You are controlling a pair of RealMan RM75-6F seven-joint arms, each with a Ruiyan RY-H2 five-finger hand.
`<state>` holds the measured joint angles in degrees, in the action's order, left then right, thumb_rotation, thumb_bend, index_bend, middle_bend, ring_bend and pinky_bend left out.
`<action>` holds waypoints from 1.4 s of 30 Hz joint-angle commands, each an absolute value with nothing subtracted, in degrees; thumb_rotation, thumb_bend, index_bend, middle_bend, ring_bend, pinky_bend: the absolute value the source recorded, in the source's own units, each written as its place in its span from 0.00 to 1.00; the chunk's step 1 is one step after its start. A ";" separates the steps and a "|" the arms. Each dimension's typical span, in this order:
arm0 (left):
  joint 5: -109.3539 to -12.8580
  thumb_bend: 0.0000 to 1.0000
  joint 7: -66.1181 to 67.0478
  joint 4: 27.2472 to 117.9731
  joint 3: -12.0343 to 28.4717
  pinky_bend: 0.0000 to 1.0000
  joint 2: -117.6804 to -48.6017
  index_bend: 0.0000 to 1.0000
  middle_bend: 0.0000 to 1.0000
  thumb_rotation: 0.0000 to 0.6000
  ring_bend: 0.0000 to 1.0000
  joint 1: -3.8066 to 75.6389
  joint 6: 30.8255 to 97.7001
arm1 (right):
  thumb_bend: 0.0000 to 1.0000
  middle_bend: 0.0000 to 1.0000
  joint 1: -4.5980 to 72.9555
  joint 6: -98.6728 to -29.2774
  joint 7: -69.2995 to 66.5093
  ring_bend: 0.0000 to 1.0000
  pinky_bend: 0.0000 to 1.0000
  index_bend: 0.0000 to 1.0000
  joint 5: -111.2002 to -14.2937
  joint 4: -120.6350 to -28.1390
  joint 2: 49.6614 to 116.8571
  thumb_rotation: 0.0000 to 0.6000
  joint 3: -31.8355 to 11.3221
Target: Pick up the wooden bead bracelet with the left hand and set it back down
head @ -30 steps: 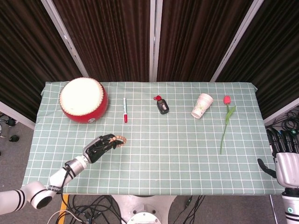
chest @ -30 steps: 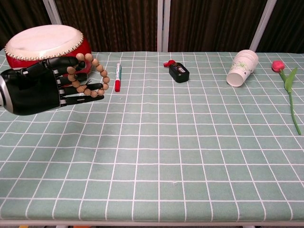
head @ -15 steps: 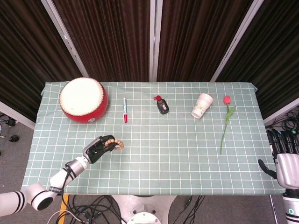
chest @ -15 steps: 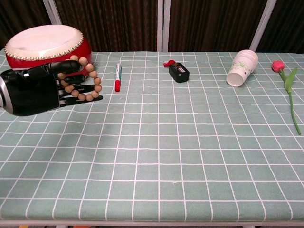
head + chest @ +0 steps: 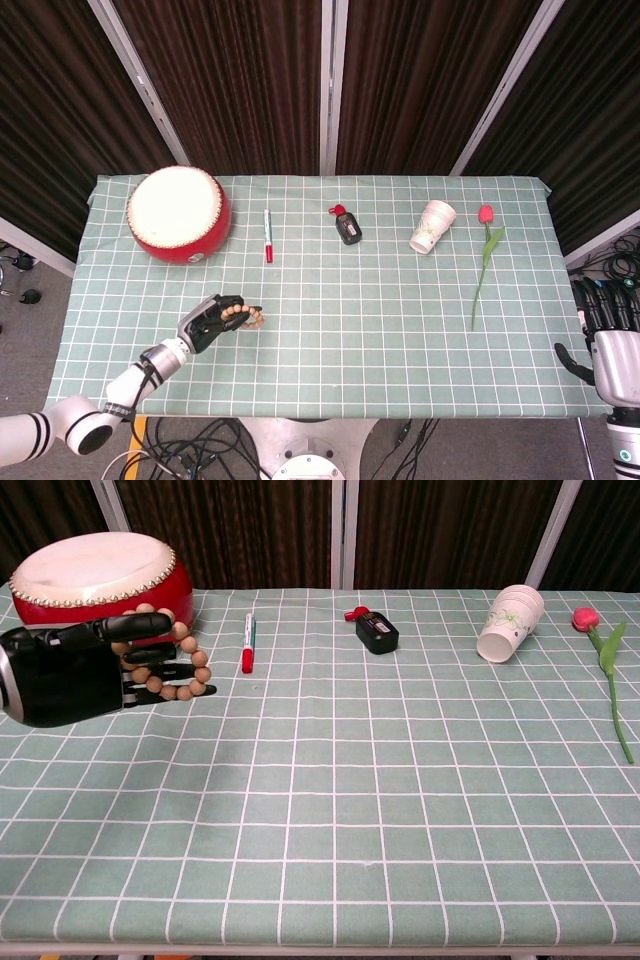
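Note:
My left hand (image 5: 211,322) (image 5: 75,670), black with a silver wrist, is over the front left of the table and grips the wooden bead bracelet (image 5: 243,319) (image 5: 180,673). The brown beads loop around its fingers, which curl over them. The bracelet is clear of the cloth. My right hand (image 5: 608,335) hangs off the table's right edge with its fingers apart and nothing in them; the chest view does not show it.
A red drum (image 5: 177,214) (image 5: 96,580) stands at the back left, just behind my left hand. A red marker (image 5: 268,236) (image 5: 247,643), a small black bottle (image 5: 346,225) (image 5: 376,630), a stack of white paper cups (image 5: 432,227) (image 5: 511,622) and a pink flower (image 5: 484,256) (image 5: 604,660) lie along the back.
My left hand has stayed almost in place with the bracelet. Its fingers have curled tighter around the beads. The right hand has not moved.

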<state>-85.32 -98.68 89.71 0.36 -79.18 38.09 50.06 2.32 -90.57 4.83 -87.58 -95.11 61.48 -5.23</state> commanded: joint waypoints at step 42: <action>-68.10 0.34 -70.03 91.40 10.74 0.13 -79.96 0.80 0.79 0.55 0.47 32.92 42.00 | 0.12 0.07 2.68 -90.16 4.10 0.00 0.00 0.00 -88.39 -95.04 61.18 1.00 -5.21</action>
